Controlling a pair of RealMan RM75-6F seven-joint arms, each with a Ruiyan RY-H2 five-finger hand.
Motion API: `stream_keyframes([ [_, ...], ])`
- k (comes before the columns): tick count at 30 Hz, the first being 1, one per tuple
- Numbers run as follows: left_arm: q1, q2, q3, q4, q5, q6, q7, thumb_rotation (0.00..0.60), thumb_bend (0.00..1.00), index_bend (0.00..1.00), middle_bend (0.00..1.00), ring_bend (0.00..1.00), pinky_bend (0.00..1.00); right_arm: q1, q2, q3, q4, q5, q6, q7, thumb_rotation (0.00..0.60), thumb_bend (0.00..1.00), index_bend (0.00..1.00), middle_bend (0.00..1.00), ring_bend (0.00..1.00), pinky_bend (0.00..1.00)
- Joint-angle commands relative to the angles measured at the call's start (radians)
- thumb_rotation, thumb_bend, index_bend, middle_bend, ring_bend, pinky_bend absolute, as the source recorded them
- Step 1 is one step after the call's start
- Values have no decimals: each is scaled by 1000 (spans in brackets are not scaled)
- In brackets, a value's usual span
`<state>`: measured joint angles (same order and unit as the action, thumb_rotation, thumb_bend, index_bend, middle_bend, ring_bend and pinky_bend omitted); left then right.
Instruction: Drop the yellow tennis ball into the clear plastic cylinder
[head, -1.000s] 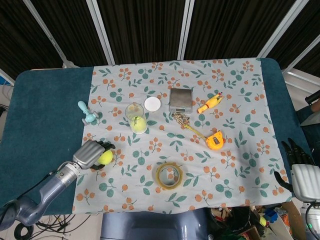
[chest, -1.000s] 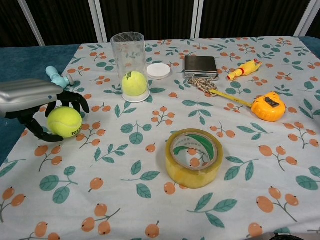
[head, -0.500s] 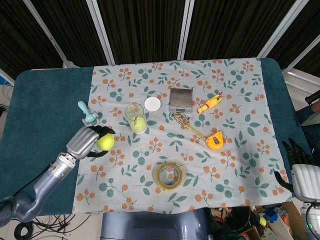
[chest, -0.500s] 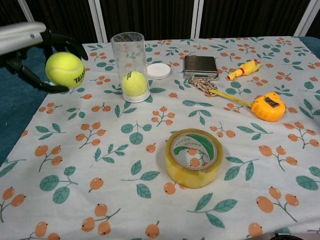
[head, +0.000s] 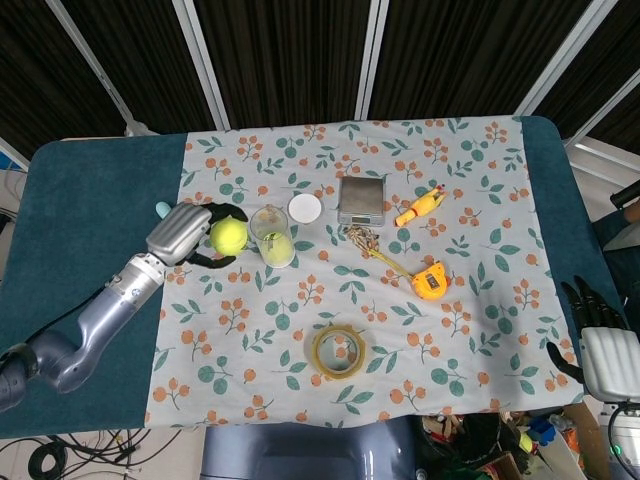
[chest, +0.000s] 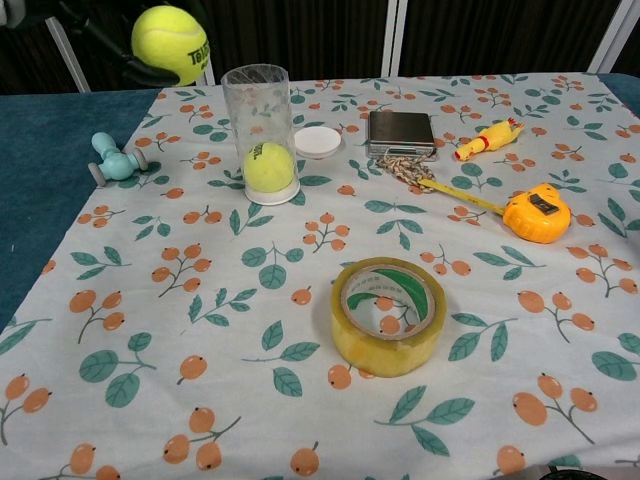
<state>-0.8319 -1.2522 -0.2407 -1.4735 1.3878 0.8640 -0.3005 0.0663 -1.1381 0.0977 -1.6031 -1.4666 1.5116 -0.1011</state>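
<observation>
1. My fingers (head: 213, 212) wrap the yellow tennis ball (head: 228, 235); my left hand (head: 183, 232) carries it in the air just left of the clear plastic cylinder (chest: 260, 133), about level with its rim.
2. My right hand (head: 598, 345) hangs off the table (head: 80, 200) edge, far right of the cylinder, holding nothing, fingers apart.
3. The cylinder stands upright with another yellow ball (chest: 269, 166) already at its bottom.
4. Risks, as I judge them: the mouth looks barely wider than the ball, so an off-centre release could bounce it off the rim and send it rolling. My fingers could also knock the light cylinder over.
5. Left of the cylinder lies a teal toy (chest: 115, 160); just right, a white lid (chest: 317, 142); further right, a scale (chest: 401, 131), rubber chicken (chest: 487, 137) and tape measure (chest: 537, 212); in front, a tape roll (chest: 388, 314). None blocks the way.
</observation>
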Motion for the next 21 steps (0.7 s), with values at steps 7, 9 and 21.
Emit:
stream_keyframes([
  [7, -151, -99, -82, 86, -170, -114, 187, 600, 369, 351, 446, 378, 539, 0, 1, 3, 2, 8, -3, 4, 600, 204, 0, 0, 97, 221],
  [9, -164, -114, -81, 101, -191, -120, 217, 600, 365, 353, 445, 377, 539, 0, 1, 4, 3, 9, -3, 5, 600, 205, 0, 0, 97, 221],
  [21, -209, -191, -58, 159, -287, -153, 328, 600, 172, 292, 387, 324, 511, 0, 2, 6, 6, 10, -1, 11, 600, 205, 0, 0, 96, 221],
])
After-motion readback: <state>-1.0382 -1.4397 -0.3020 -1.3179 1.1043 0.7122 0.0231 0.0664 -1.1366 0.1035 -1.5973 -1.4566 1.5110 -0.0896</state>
